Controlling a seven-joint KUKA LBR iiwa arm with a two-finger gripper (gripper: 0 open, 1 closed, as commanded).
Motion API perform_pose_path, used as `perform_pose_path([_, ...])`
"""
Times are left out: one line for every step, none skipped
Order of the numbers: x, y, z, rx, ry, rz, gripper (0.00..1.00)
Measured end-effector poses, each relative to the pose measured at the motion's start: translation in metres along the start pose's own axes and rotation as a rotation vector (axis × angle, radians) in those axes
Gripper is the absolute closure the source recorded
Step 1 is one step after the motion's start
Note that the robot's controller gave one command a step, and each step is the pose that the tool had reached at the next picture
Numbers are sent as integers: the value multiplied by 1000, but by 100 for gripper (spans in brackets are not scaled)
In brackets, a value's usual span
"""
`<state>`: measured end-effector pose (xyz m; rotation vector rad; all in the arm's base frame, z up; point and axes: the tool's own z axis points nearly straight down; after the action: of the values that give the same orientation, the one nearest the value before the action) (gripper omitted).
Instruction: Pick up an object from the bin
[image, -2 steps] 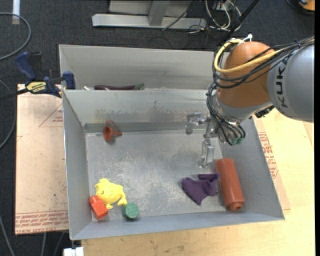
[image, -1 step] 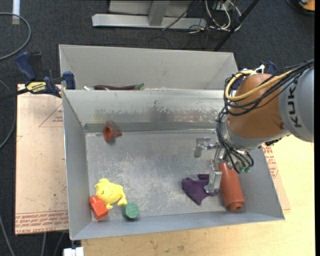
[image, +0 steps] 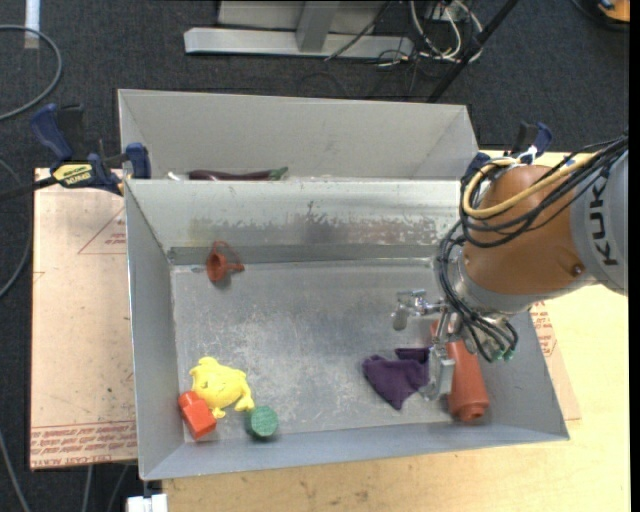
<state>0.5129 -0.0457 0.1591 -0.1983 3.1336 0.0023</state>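
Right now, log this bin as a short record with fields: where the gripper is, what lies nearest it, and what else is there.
gripper: low over the near right part of the bin
nearest, view's left: crumpled purple cloth
nearest, view's right: orange-red cylinder, by the right wall
near left corner: yellow toy, orange-red block, green round cap, close together
far left: small reddish-brown funnel-shaped piece at the back wall
held: cannot tell
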Motion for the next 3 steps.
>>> perform_pose_path([11, 9, 62, 0, -8, 103, 0])
perform_pose_path([29, 9, 89, -1, 0, 255, 100])
perform_pose_path([29, 9, 89, -1, 0, 255, 100])
